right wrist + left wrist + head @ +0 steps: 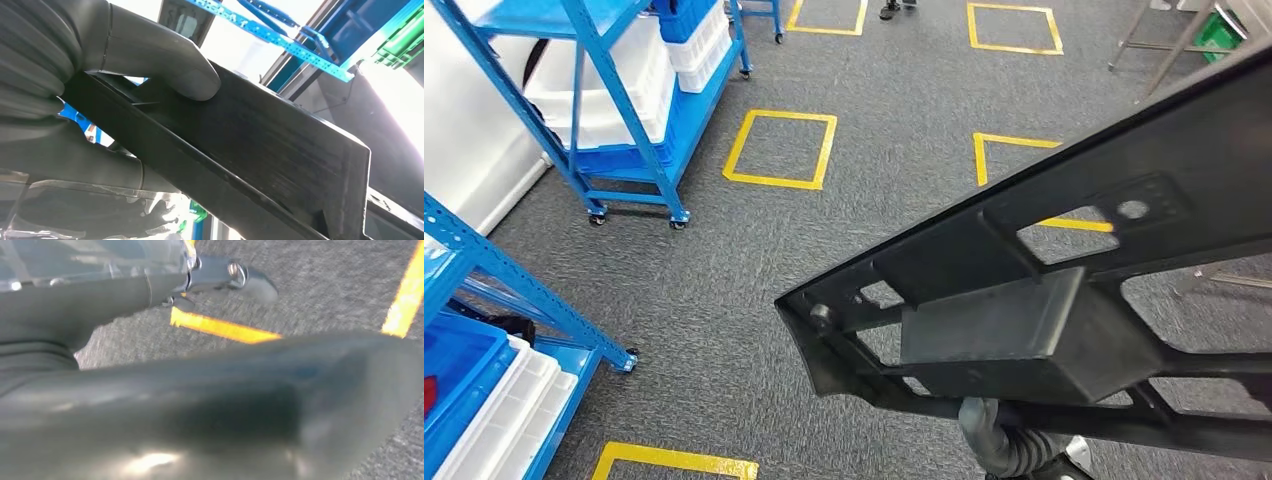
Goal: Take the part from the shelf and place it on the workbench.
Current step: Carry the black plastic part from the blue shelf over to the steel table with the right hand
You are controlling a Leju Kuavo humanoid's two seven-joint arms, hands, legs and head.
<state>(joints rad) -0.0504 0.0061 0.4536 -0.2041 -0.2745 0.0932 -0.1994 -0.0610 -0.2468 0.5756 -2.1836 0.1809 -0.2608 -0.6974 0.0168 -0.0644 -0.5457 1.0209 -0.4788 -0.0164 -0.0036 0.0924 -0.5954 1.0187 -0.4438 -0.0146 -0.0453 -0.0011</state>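
Observation:
A long black plastic part (1024, 300) with cut-outs and a box-shaped middle hangs in the air over the grey floor, slanting from lower centre up to the right. My right hand (100, 75) grips it, the thumb (165, 60) pressed on its flat face and the fingers underneath. A grey ribbed wrist cover (1014, 445) shows under the part's lower edge. In the left wrist view, my left hand (75, 305) is open above the floor, one blurred dark finger (230, 275) close in front; it does not grip the part.
Blue wheeled shelf carts with white bins stand at the upper left (624, 100) and the lower left (484, 330). Yellow taped squares (781, 150) mark the carpet. Metal legs (1164, 40) and a green crate (1224, 35) are at the upper right. A person's feet (894, 8) are at the far edge.

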